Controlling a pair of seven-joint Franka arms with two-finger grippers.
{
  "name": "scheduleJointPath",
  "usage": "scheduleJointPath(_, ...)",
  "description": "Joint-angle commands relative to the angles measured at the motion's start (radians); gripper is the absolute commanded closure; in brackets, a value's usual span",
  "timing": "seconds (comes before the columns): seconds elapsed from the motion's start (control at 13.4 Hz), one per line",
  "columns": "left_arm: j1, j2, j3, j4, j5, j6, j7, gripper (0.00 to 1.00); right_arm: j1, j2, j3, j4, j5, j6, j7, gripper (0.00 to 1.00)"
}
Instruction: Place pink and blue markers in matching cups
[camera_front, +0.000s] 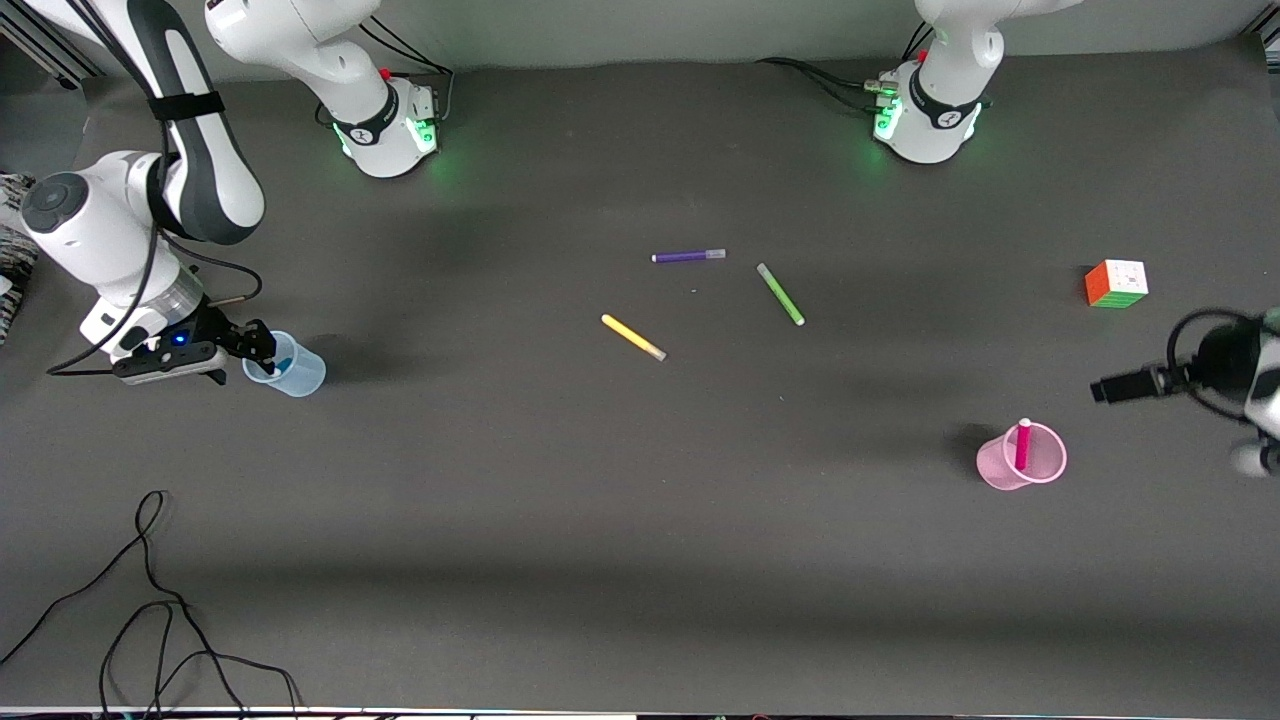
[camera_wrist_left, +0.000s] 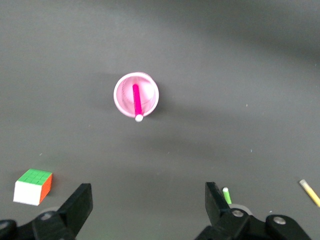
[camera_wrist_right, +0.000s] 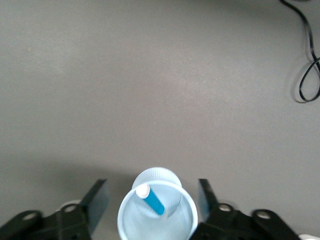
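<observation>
Both slim markers are sitting in cups: magenta-pink marker (camera_front: 1022, 446) in the translucent pink tumbler (camera_front: 1050, 465), bright blue marker (camera_wrist_right: 151, 198) in the pale blue tumbler (camera_wrist_right: 187, 222). I'm seeing my right claw (camera_wrist_right: 152, 202) spread open around that tumbler, left claw (camera_wrist_left: 149, 205) hanging open and empty over bare tabletop (camera_front: 640, 520). I'm calling it basically done.

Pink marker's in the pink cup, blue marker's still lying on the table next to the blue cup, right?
Not quite. The pink marker does stand in the pink cup, but the blue marker is not on the table: it is inside the blue cup, leaning on its wall. The right wrist view shows it.
</observation>
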Motion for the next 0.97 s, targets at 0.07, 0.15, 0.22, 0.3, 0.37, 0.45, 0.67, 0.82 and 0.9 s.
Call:
scheduleJointPath(0.07, -0.043, -0.218, 0.015, -0.259, 0.063, 0.092, -0.006, 0.00, 0.058, 0.015, 0.006, 0.374, 0.013, -0.473, 0.041, 0.00)
scheduleJointPath(0.15, -0.045, -0.253, 0.015, -0.301, 0.065, 0.115, -0.008, 0.00, 0.061, 0.017, 0.014, 0.451, 0.013, -0.567, 0.089, 0.00)
scheduleJointPath(0.22, -0.047, -0.290, 0.013, -0.353, 0.067, 0.150, -0.008, 0.00, 0.079, 0.011, 0.021, 0.515, 0.013, -0.658, 0.123, 0.00)
scheduleJointPath(0.3, -0.050, -0.318, 0.005, -0.400, 0.067, 0.181, -0.011, 0.00, 0.097, 0.000, 0.023, 0.578, 0.013, -0.756, 0.161, 0.00)
scheduleJointPath(0.37, -0.053, -0.324, -0.007, -0.405, 0.067, 0.180, -0.029, 0.00, 0.116, -0.010, 0.024, 0.640, 0.012, -0.862, 0.222, 0.00)
scheduleJointPath(0.45, -0.054, -0.324, -0.019, -0.401, 0.068, 0.177, -0.038, 0.00, 0.139, -0.030, 0.023, 0.690, 0.012, -0.942, 0.299, 0.00)
scheduleJointPath(0.67, -0.054, -0.320, -0.041, -0.378, 0.120, 0.167, -0.041, 0.00, 0.188, -0.104, 0.031, 0.706, -0.011, -0.961, 0.483, 0.00)
scheduleJointPath(0.82, -0.054, -0.315, -0.042, -0.356, 0.146, 0.158, -0.031, 0.00, 0.225, -0.100, 0.041, 0.711, -0.091, -0.946, 0.534, 0.00)
scheduleJointPath(0.9, -0.053, -0.314, -0.041, -0.346, 0.151, 0.155, -0.029, 0.00, 0.229, -0.093, 0.041, 0.708, -0.090, -0.932, 0.536, 0.00)
